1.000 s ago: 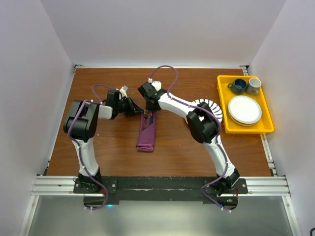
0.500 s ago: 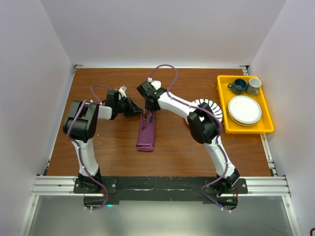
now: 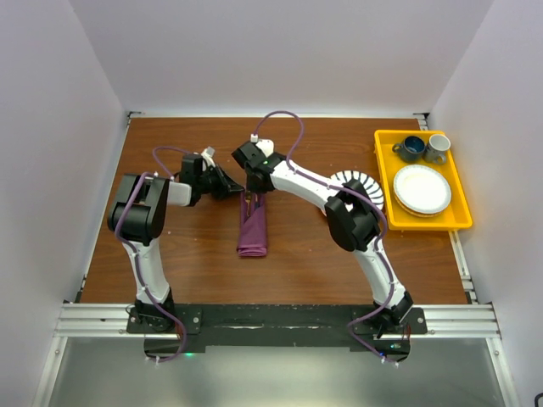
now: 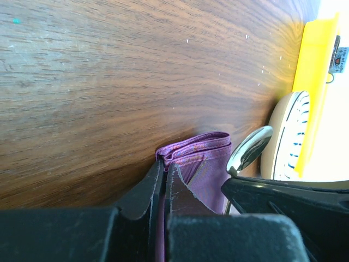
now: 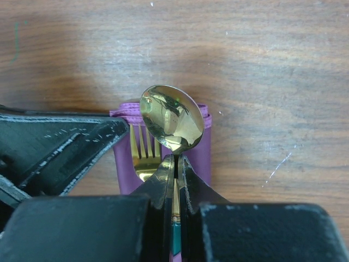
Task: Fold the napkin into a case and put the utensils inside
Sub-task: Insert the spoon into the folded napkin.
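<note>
The plum-purple napkin (image 3: 252, 233) lies mid-table, folded into a narrow case (image 5: 202, 153). My left gripper (image 3: 236, 192) comes in from the left and is shut on the case's far left corner (image 4: 164, 164), with purple cloth pinched between its fingers. My right gripper (image 3: 252, 197) hovers over the case's far end, shut on the neck of a gold spoon (image 5: 170, 117). The spoon's bowl sticks out past the case's top edge (image 4: 250, 150). A gold fork (image 5: 143, 155) lies in the case, its tines showing beside the spoon. The rest of the utensils' handles are hidden.
A striped plate (image 3: 356, 182) sits right of the case, partly under the right arm. A yellow tray (image 3: 383, 182) at the far right holds white plates (image 3: 422, 188), a dark blue cup (image 3: 413, 148) and a grey cup (image 3: 438, 147). White walls enclose the table.
Both grippers have shifted slightly to the left. The case now lies a little narrower and straighter. Both grips are unchanged.
</note>
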